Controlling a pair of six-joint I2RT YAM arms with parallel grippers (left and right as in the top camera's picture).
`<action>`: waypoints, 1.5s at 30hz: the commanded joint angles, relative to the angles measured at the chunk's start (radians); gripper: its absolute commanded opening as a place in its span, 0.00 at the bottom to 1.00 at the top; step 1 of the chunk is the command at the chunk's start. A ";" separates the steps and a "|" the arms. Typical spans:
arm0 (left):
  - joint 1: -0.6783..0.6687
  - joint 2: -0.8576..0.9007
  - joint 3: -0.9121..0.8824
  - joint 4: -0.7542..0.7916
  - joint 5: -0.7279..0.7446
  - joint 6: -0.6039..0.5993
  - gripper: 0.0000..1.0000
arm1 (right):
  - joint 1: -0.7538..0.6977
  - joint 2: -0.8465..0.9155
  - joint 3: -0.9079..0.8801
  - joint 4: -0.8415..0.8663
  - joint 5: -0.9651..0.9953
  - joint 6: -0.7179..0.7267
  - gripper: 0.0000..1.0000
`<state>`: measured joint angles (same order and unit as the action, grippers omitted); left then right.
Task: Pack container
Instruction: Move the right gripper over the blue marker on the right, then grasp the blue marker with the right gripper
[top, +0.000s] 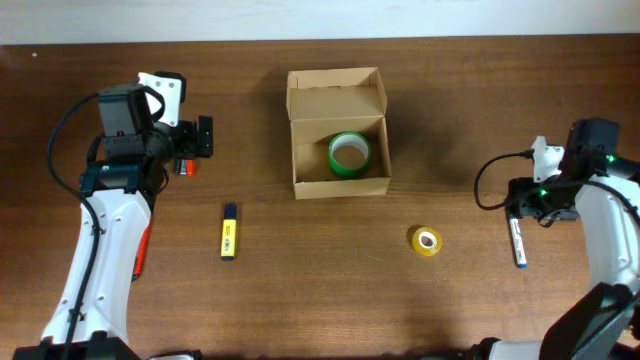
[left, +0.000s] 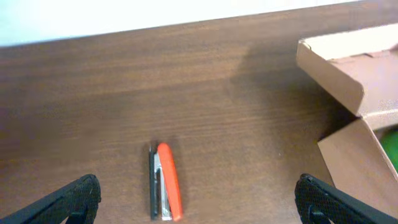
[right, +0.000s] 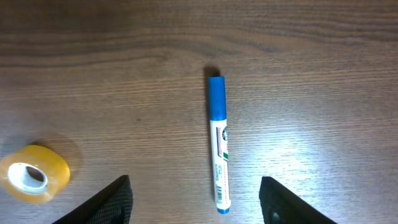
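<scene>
- Two arms flanked the wooden table (top: 300, 300) in the overhead view. The container (top: 338, 182) sat at the far middle with its flap lid raised on the far side and a green tape roll (top: 349, 154) inside it.
- Nearer than the container, a yellow tape roll (top: 426, 241) lay to the right and a yellow highlighter (top: 228, 231) to the left. A blue marker (top: 518, 243) lay beside the right gripper (top: 522, 200), and an orange stapler (top: 184, 166) beside the left gripper (top: 203, 137).
- In the left wrist view, the left gripper's fingers (left: 74, 199) were spread wide and held nothing. The stapler lay on the wood between them, and the container's corner filled the right edge.
- In the right wrist view, the right gripper's fingers (right: 118, 199) were also spread and empty. The blue marker lay between them, and the yellow tape roll was at the left.
</scene>
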<state>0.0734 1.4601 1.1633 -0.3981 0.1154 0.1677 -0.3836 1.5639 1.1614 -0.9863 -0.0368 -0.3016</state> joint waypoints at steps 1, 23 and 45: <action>0.005 0.005 0.014 0.026 -0.014 0.029 0.99 | -0.005 0.041 -0.007 0.000 0.053 -0.028 0.65; 0.005 0.005 0.014 0.055 -0.034 0.029 0.99 | -0.058 0.291 -0.026 0.064 0.097 -0.056 0.60; 0.005 0.005 0.014 0.085 -0.034 0.028 0.99 | -0.055 0.294 -0.064 0.097 0.097 0.003 0.45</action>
<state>0.0734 1.4601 1.1633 -0.3164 0.0921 0.1791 -0.4381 1.8469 1.1046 -0.8886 0.0525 -0.3099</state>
